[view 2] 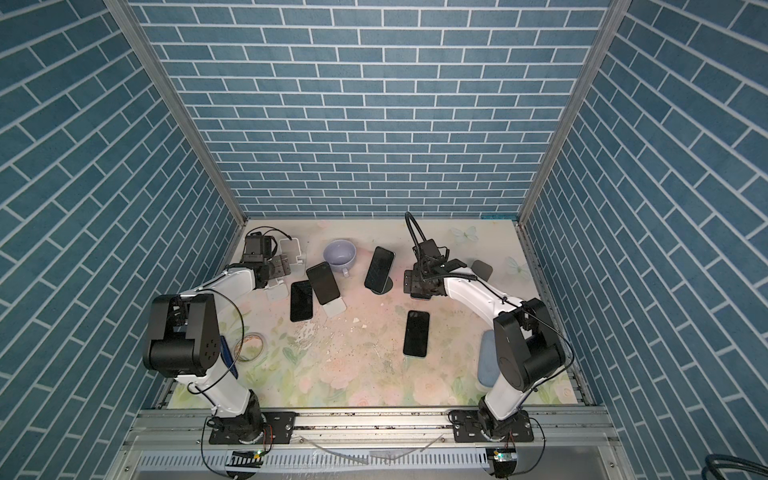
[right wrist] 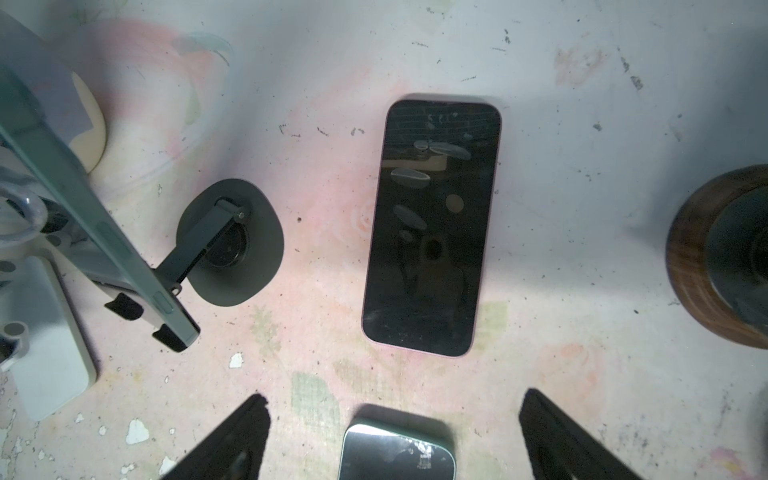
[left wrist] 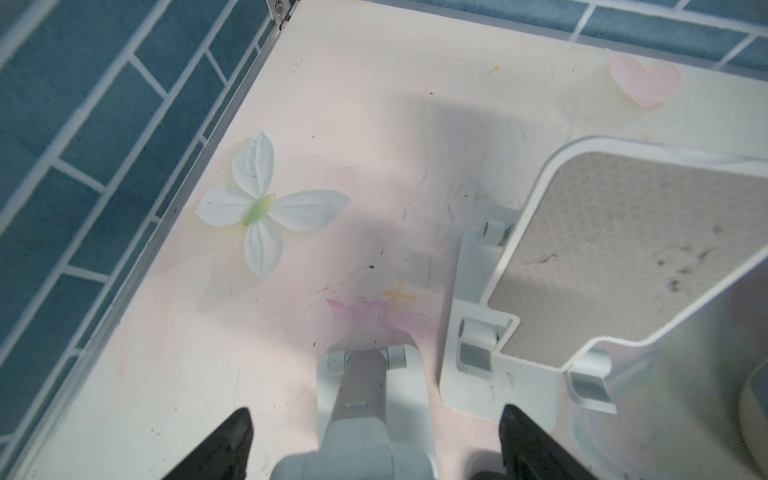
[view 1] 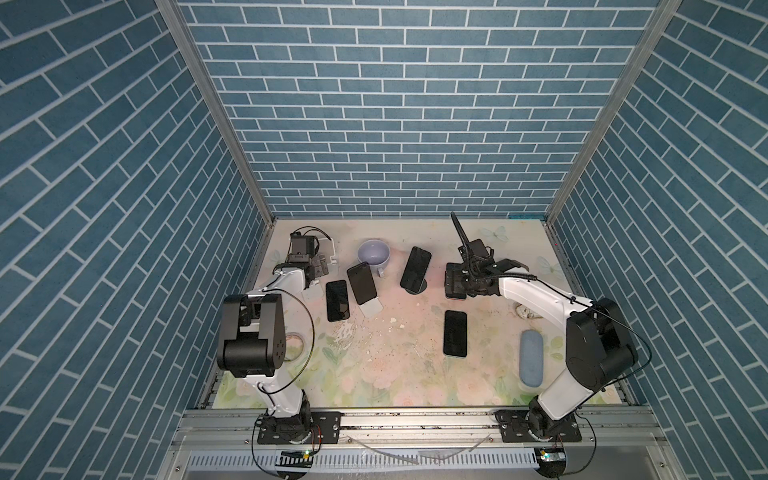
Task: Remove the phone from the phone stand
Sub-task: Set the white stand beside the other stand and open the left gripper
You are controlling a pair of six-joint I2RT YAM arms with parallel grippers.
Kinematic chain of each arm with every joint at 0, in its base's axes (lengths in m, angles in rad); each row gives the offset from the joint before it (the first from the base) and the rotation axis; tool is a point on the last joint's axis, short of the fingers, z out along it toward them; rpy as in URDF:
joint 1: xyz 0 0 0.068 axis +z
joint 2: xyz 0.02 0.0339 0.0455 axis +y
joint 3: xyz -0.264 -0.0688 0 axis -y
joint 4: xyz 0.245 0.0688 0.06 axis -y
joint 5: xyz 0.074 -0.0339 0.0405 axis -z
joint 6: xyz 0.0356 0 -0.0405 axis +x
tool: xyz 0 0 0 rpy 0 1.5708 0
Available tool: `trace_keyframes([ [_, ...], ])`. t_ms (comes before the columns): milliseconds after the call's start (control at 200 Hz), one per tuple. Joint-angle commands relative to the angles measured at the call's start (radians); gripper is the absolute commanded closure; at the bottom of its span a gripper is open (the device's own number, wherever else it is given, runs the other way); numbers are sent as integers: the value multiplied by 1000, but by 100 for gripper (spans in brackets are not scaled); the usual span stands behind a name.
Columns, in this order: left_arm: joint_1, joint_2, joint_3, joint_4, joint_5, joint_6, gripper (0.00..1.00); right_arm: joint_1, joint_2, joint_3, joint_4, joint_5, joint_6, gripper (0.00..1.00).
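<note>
Currently two phones are seen propped on stands in the middle of the worktop (view 1: 395,374). The phone (view 1: 415,268) is leaned on the black stand (view 1: 417,287), screen tilted up, just right of the lilac mug (view 1: 374,253). A second phone (view 1: 361,284) is leaned on a white stand (view 1: 371,308), just left of the mug handle.

Three more phones are laid flat, screens up:
- The flat phone (view 1: 336,300) is set just beside the white stand on its left. Contact cannot be told.
- The green-rimmed phone (right wrist: 432,224) is placed nearer the front edge, apart from both stands.
- The pink-rimmed phone (right wrist: 395,455) is located directly under the right hand.

Right hand (right wrist: 395,395): positioned just right of the black stand, pointed down at the worktop. The fingers are spread wide and nothing is gripped. The pink-rimmed phone is framed between them, with a gap left on each side.

Left hand (left wrist: 375,410): held low at the far left corner of the worktop. The fingers are spread wide and nothing is gripped. A folding stand (left wrist: 370,395) in white is seen between the fingers and is touched by neither. A padded stand (left wrist: 582,270), white with a grey pad, is set just beside it.

Neither propped phone is touched by either hand.
</note>
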Motion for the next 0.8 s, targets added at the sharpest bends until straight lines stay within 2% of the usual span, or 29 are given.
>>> trace_keyframes([
  [0, 7, -11, 22, -30, 7, -13, 0, -1, 2, 52, -26, -6, -13, 5],
  [415, 7, -208, 8, -144, -31, -54, 0, 5, -5, 80, -40, -3, 13, 5],
  [795, -42, -421, -33, -289, 84, -81, 0, 14, 10, 138, -71, -12, 42, 4],
])
